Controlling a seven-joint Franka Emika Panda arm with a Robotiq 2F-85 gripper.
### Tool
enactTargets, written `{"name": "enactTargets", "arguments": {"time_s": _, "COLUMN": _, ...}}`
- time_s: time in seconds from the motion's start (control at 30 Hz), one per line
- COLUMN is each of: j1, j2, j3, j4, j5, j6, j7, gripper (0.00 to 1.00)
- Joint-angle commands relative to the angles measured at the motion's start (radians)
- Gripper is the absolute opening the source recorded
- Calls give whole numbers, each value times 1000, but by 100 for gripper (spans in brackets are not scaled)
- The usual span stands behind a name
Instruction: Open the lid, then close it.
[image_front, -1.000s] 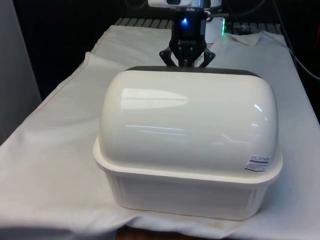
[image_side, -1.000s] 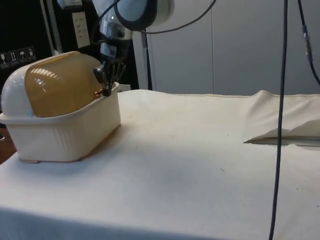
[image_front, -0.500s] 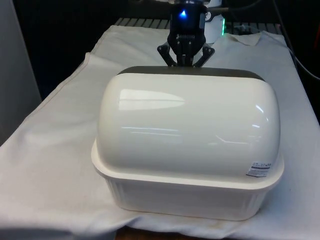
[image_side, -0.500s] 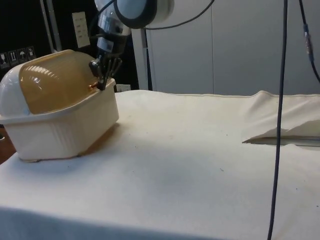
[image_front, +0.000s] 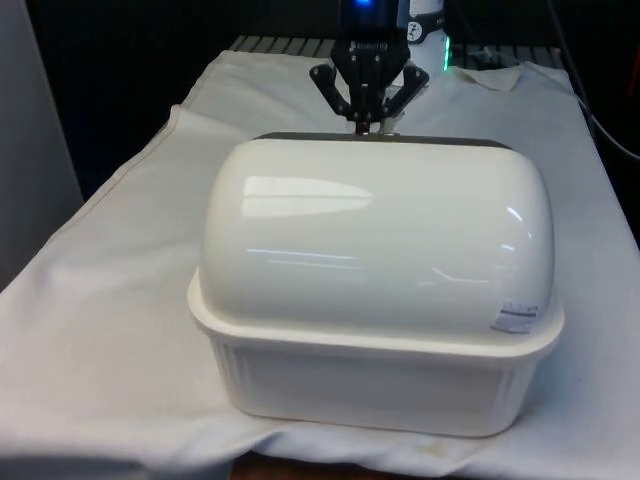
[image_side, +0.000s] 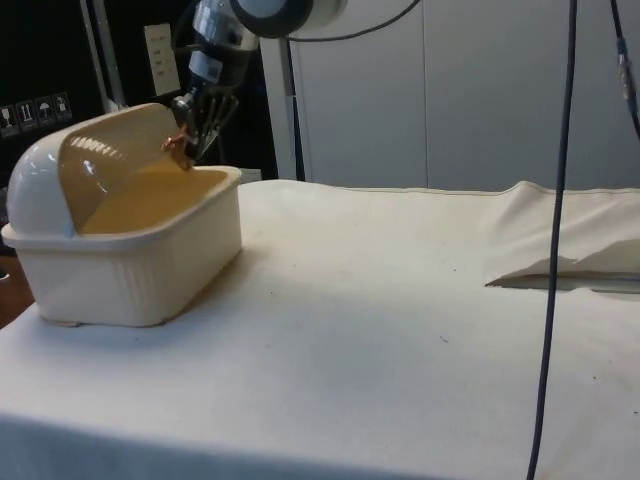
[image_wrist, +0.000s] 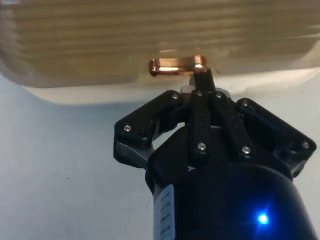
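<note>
Side view shows the lid (image_side: 110, 160) half raised, the gripper (image_side: 183, 150) pushing against its copper handle (image_wrist: 176, 65).

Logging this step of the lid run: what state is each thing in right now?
Bread box: upright on the cloth, its inside partly exposed.
Roll-top lid: partly open, rolled back and up off the box's rim.
Copper handle: pushed by the closed fingertips.
Gripper: shut, its tips against the handle.
White cloth: spread out, rumpled at one edge.
</note>
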Motion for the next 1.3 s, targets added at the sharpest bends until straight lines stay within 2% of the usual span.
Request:
{"name": "enactTargets", "arguments": {"time_s": 0.0, "j1": 0, "j2": -2, "j3": 0, "j4": 0, "j5": 0, "j6": 3, "j7": 0, "gripper": 0}}
{"name": "enactTargets", "arguments": {"time_s": 0.03, "j1": 2, "j2": -10, "j3": -4, "j4": -3, "j5": -2, "j6": 18, "j7": 7, "gripper": 0}}
{"name": "enactTargets", "arguments": {"time_s": 0.4, "j1": 1, "j2": -26, "j3": -4, "j4": 20, "j5": -2, "j6": 22, "j7": 7, "gripper": 0}}
{"name": "enactTargets", "arguments": {"time_s": 0.67, "j1": 6, "j2": 1, "j3": -1, "j4": 70, "j5": -3, "j6": 24, "j7": 11, "gripper": 0}}
{"name": "enactTargets", "arguments": {"time_s": 0.7, "j1": 2, "j2": -5, "j3": 3, "j4": 68, "j5": 0, "j6": 12, "j7": 1, "gripper": 0}}
{"name": "enactTargets", "arguments": {"time_s": 0.77, "j1": 9, "j2": 16, "j3": 1, "j4": 91, "j5": -3, "j6": 25, "j7": 12, "gripper": 0}}
{"name": "enactTargets", "arguments": {"time_s": 0.97, "j1": 7, "j2": 44, "j3": 6, "j4": 140, "j5": 3, "j6": 23, "j7": 7, "gripper": 0}}
{"name": "enactTargets", "arguments": {"time_s": 1.27, "j1": 6, "j2": 45, "j3": 5, "j4": 176, "j5": 0, "j6": 12, "j7": 2, "gripper": 0}}
